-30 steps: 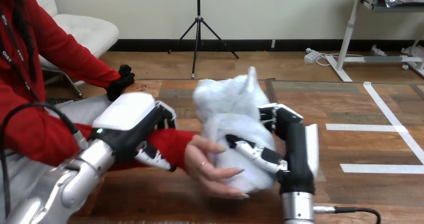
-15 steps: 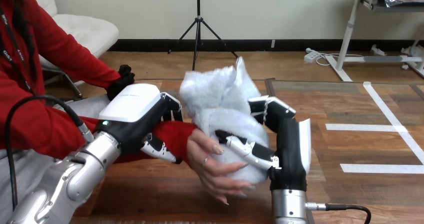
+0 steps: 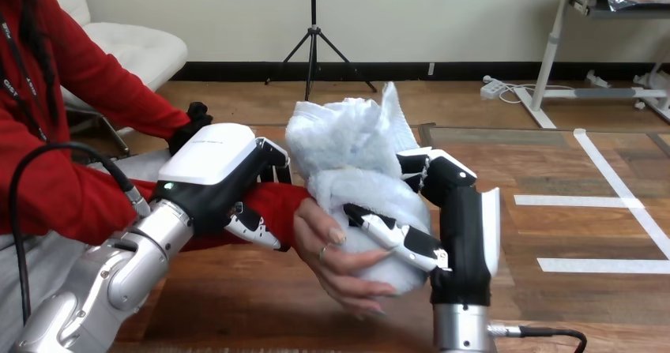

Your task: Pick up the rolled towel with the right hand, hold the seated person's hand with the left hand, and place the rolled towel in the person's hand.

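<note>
We count one rolled towel [image 3: 348,152], gripped in our right hand [image 3: 462,230] and touching the one person's hand [image 3: 332,250] that lies open just beside it. Our hands number two: the right one and the left hand [image 3: 213,167], curled round the person's wrist [image 3: 278,209]. One table [image 3: 261,306] lies beneath both hands.

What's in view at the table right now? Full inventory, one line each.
rolled towel: one, white, above the table's centre, gripped by the right hand and resting on the person's hand
table: one, brown wood, beneath everything
person's hand: one, red sleeve, centre, open under the rolled towel and touching it
left hand: one, black with white shell, left of centre, fingers curled round the person's wrist
right hand: one, black and white, right of centre, fingers and thumb curled round the rolled towel
</note>
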